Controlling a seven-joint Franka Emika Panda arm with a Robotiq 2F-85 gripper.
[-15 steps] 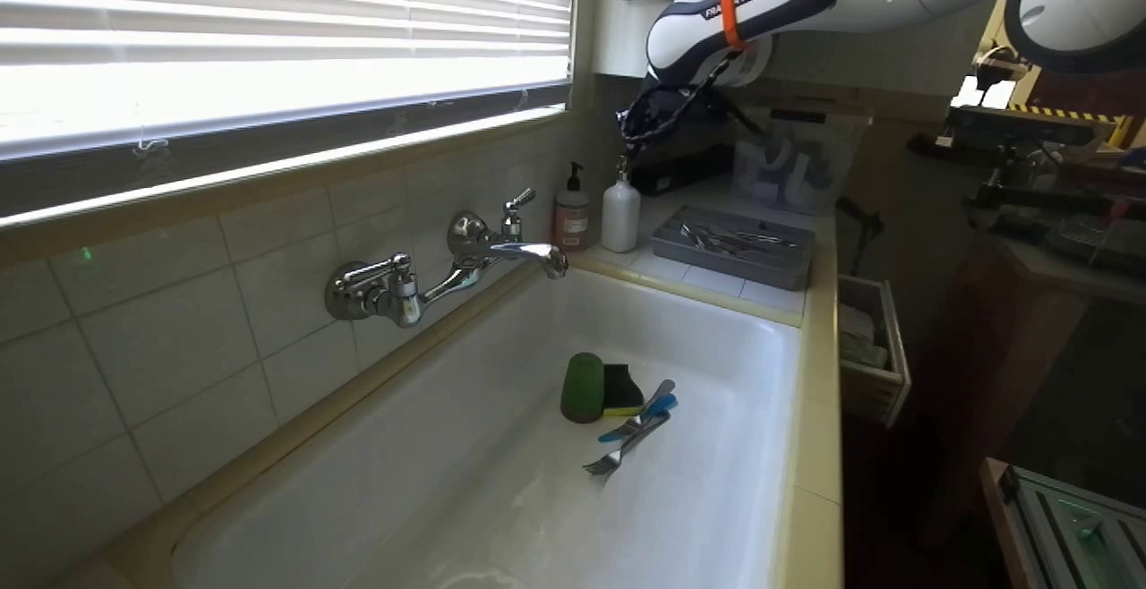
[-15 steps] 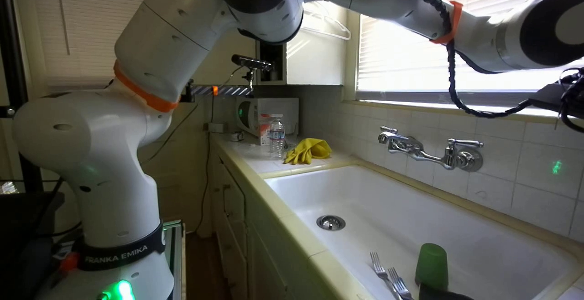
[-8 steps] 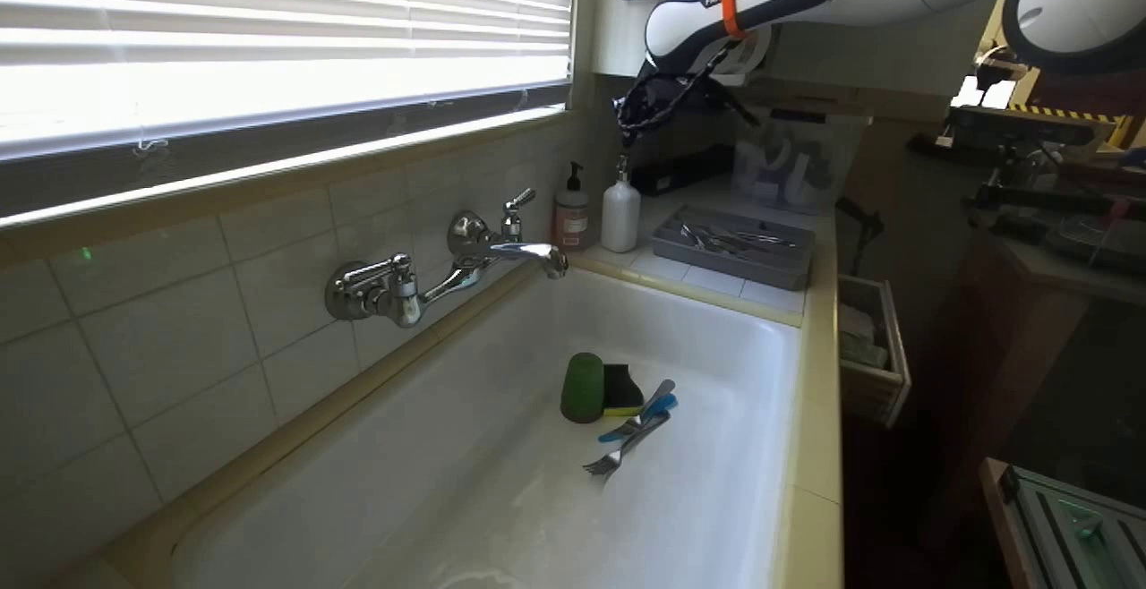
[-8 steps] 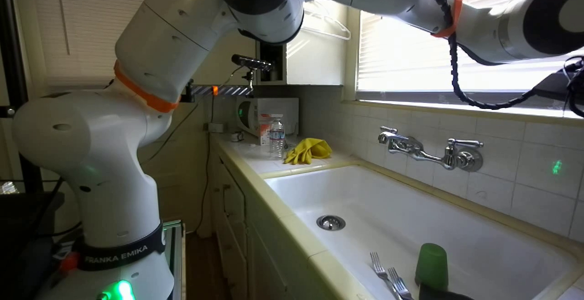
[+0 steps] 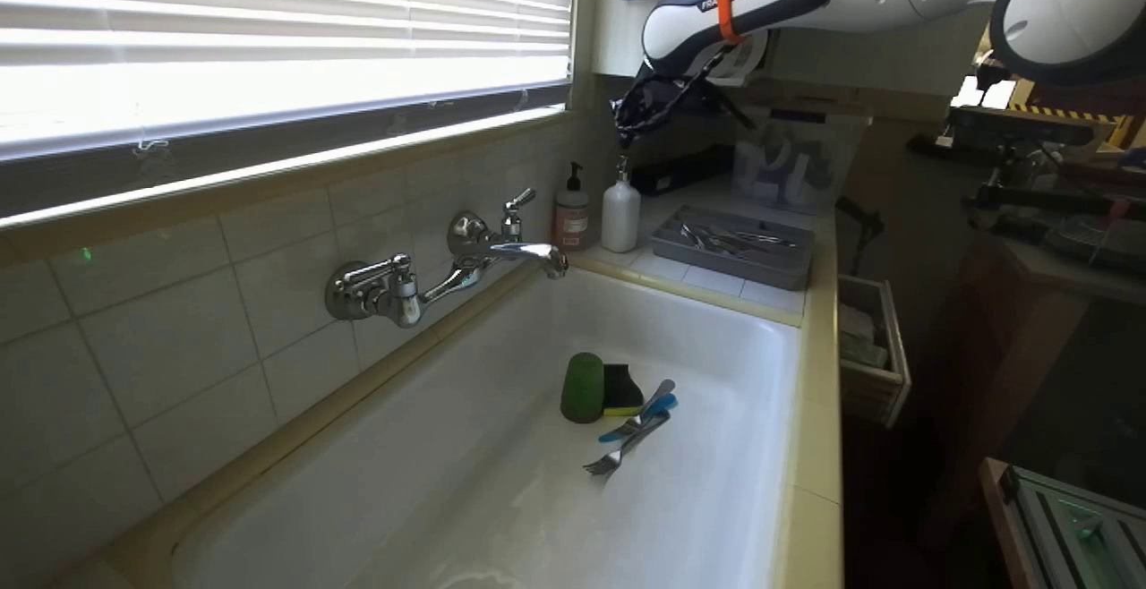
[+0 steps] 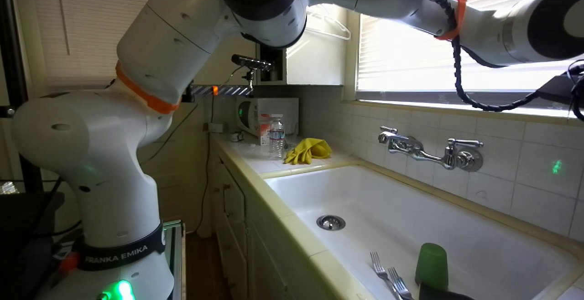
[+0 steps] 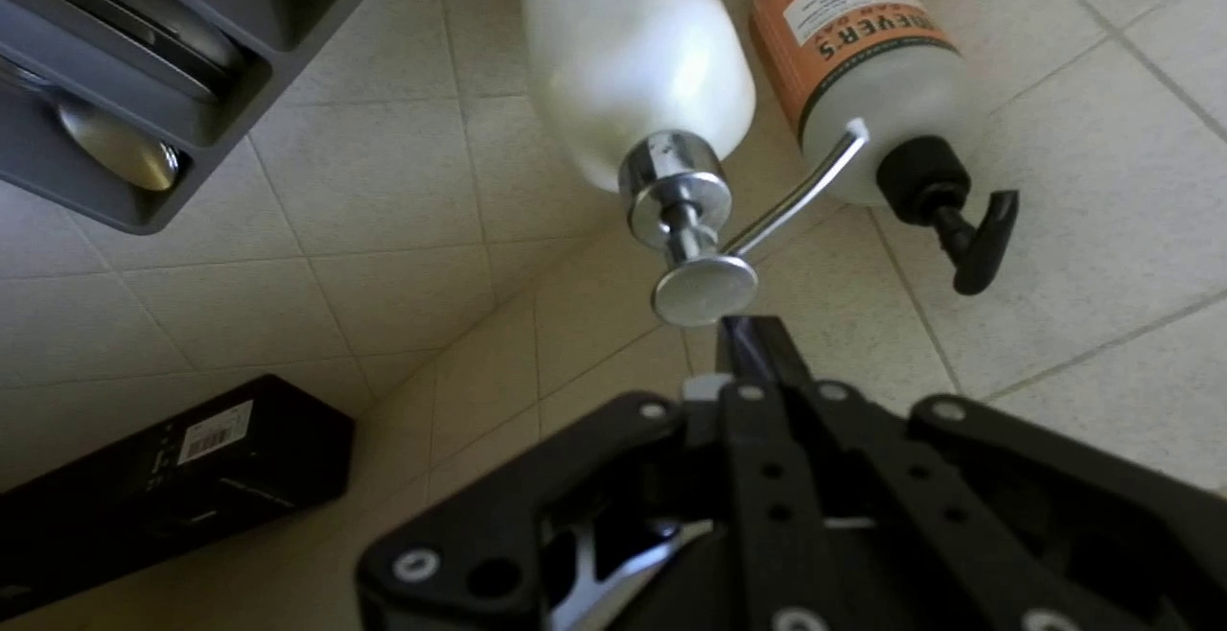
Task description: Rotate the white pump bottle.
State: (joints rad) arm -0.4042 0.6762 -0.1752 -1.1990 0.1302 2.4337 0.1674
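Robot arm [image 6: 273,26], white sink [image 6: 401,231] holding two forks [image 6: 380,270], chrome tap [image 6: 429,157]

Is a glossy white pump bottle [image 5: 620,220], with rounded shoulders narrowing to a silvery collar [image 7: 674,175]. Stands upright on the tiled counter [image 5: 714,281], near the sink [image 5: 680,325]. Carries a silvery pump [image 7: 705,291] with a round flat top and a thin nozzle [image 7: 798,192] slanting to the upper right in the wrist view.

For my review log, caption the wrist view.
Closed fingers near the white pump bottle, standing between a cutlery tray and an orange-labelled bottle.
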